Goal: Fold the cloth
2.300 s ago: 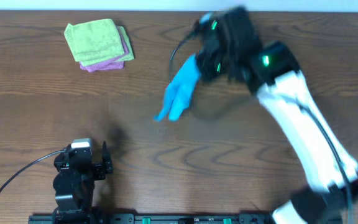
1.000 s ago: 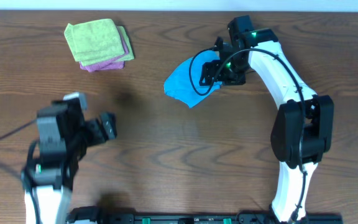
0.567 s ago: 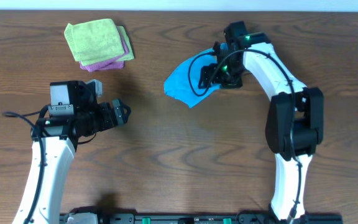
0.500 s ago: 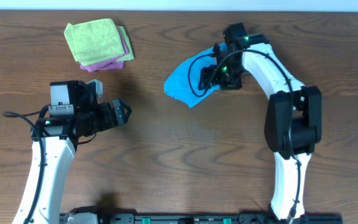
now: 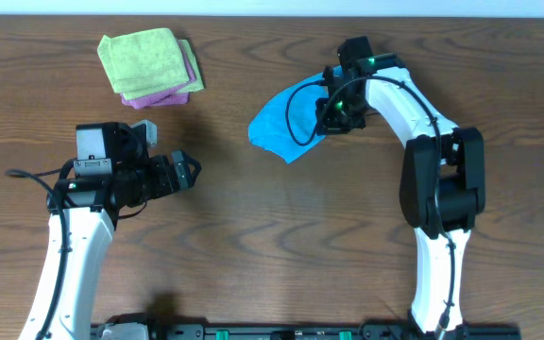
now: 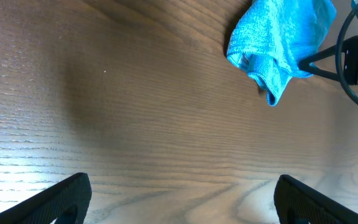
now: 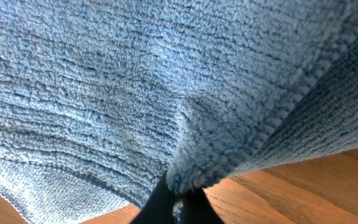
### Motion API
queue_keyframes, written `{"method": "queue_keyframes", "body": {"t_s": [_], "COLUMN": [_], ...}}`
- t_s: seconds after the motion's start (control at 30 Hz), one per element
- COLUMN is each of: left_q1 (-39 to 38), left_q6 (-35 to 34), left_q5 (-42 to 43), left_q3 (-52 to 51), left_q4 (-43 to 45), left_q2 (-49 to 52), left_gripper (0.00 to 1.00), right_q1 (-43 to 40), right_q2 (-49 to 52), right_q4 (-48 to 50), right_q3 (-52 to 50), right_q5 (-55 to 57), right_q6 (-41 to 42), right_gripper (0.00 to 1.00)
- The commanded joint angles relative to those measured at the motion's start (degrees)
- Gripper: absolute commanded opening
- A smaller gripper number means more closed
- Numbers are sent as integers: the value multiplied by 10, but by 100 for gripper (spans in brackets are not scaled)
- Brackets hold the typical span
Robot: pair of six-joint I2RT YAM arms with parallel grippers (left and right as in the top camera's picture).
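The bright blue terry cloth (image 5: 284, 123) is lying bunched on the far part of the table, a little right of centre, its pointed corner reaching toward the near left. In the left wrist view the cloth (image 6: 279, 42) is showing as a rumpled, draped mass with a folded lip along its lower edge. Its right side is being pinched by the right gripper (image 5: 334, 110). In the right wrist view the two dark fingertips are pressing together on a raised ridge of the cloth (image 7: 135, 93), and the right gripper (image 7: 176, 200) is filling only the bottom edge of that picture.

The left gripper (image 5: 185, 173) is hovering over bare wood well to the left of the cloth, apart from it, and its fingers are standing spread wide with nothing between them; the left gripper (image 6: 182, 190) is facing the cloth.

A lime-green folded cloth (image 5: 145, 59) is sitting on a purple folded cloth (image 5: 166, 95) at the far left of the brown wood-grain table (image 5: 272, 236).
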Motion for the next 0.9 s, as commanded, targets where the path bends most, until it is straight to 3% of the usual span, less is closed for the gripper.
{"method": "queue_keyframes", "body": {"t_s": [0.0, 0.23, 0.57, 0.87], "left_q1": [-2, -2, -2, -2], "left_q6": [0, 0, 0, 0], "left_q5": [2, 2, 5, 5], "left_q3": [11, 11, 11, 11], "left_q4": [0, 0, 0, 0], "left_q2": [0, 0, 0, 0], "left_gripper": [95, 95, 95, 95], "right_q1": [-2, 11, 69, 113], "right_q2": [7, -40, -71, -36], "right_q4": [-3, 14, 195, 431], "right_q3": [2, 2, 4, 4], "right_q5": [0, 0, 20, 94], "right_q6": [-7, -52, -45, -27], "right_gripper": [1, 1, 1, 1]}}
